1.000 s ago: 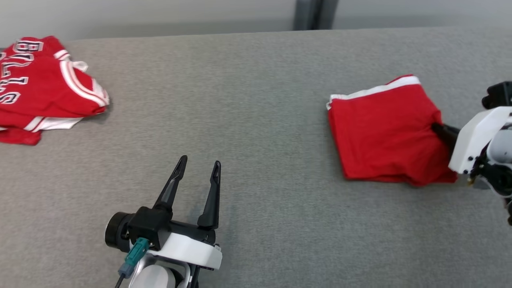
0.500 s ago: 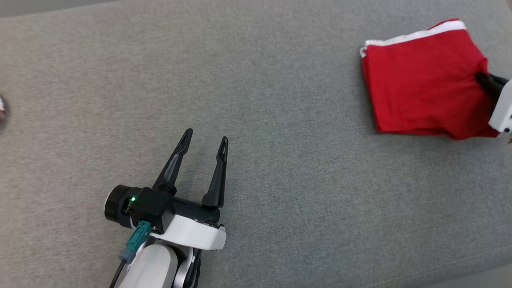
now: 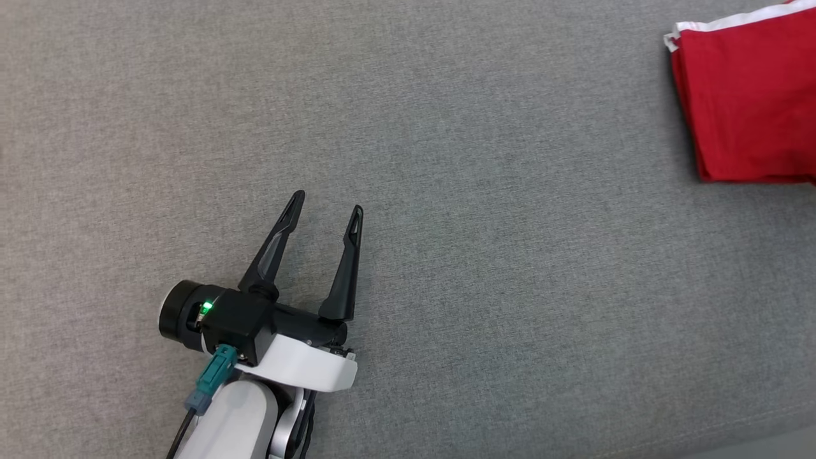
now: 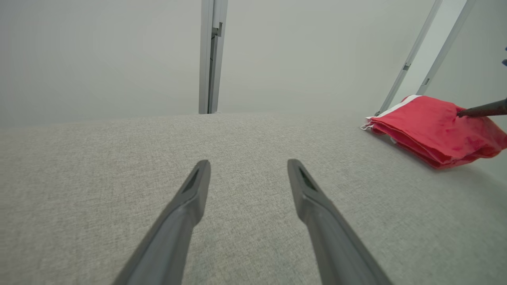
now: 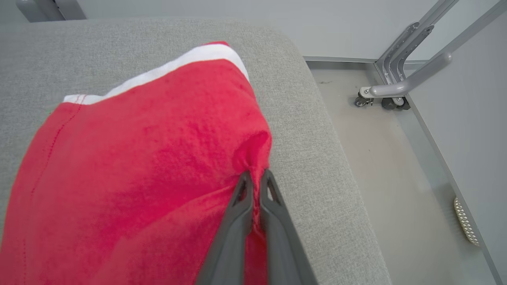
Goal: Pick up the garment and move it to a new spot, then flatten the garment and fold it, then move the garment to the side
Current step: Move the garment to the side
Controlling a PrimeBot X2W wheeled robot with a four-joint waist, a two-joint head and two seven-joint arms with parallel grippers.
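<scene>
Since a second ago the head camera has been swung. The folded red garment (image 3: 746,102), then seen right of centre, is now cut by the upper right edge of the head view. The left gripper (image 3: 327,202) is found as before, low over bare cloth on the grey padded table (image 3: 446,159). Its fingers (image 4: 313,198) are spread wide and nothing is held or touched.

In the right wrist view the right gripper (image 5: 256,174) is seen clenched on a puckered fold of the garment (image 5: 138,178). The fabric is pinched between the closed tips. The garment is held with its gripped side raised off the table near its rounded corner, with the white band (image 5: 190,59) along its far side. Past that corner, floor (image 5: 388,178) and a wheeled metal frame (image 5: 396,87) are seen.
</scene>
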